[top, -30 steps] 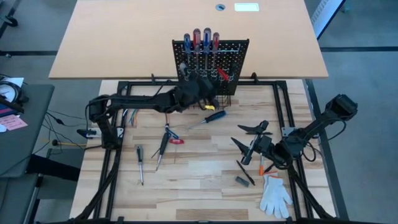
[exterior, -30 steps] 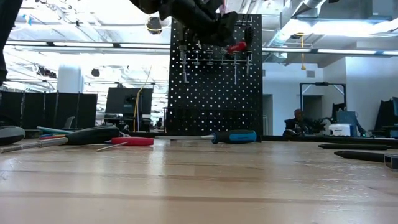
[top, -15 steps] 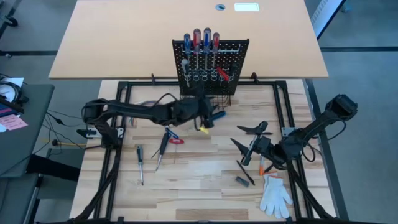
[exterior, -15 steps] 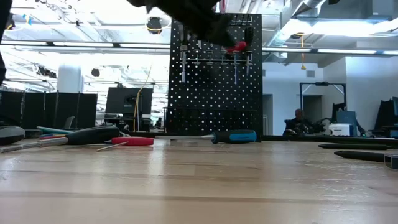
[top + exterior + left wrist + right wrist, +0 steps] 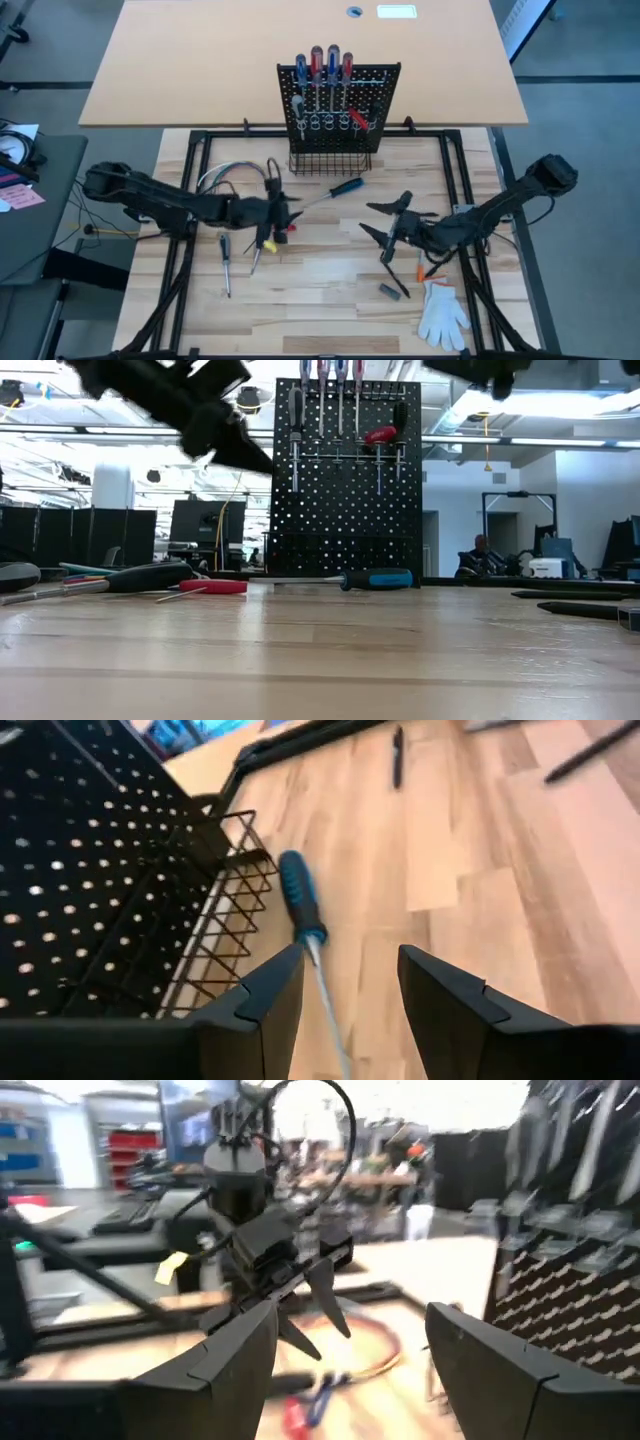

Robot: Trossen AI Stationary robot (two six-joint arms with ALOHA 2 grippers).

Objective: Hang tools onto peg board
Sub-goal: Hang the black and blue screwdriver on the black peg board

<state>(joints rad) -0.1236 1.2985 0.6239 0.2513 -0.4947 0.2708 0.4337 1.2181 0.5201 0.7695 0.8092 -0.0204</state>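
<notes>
Back from the peg board [image 5: 338,110], the left pincer [image 5: 272,212] now hovers spread and empty over the surface [image 5: 330,270]. Ahead of it lies the blue-handled screwdriver [image 5: 338,189], shaft toward the pincer, seemingly in line. Right pincer [image 5: 385,228] spread, farther off.

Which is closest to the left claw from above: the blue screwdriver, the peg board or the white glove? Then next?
From the left claw:
1. Blue screwdriver, on the table toward the board.
2. Peg board, standing at the back.
3. White glove, far front corner on the right arm's side.
</notes>
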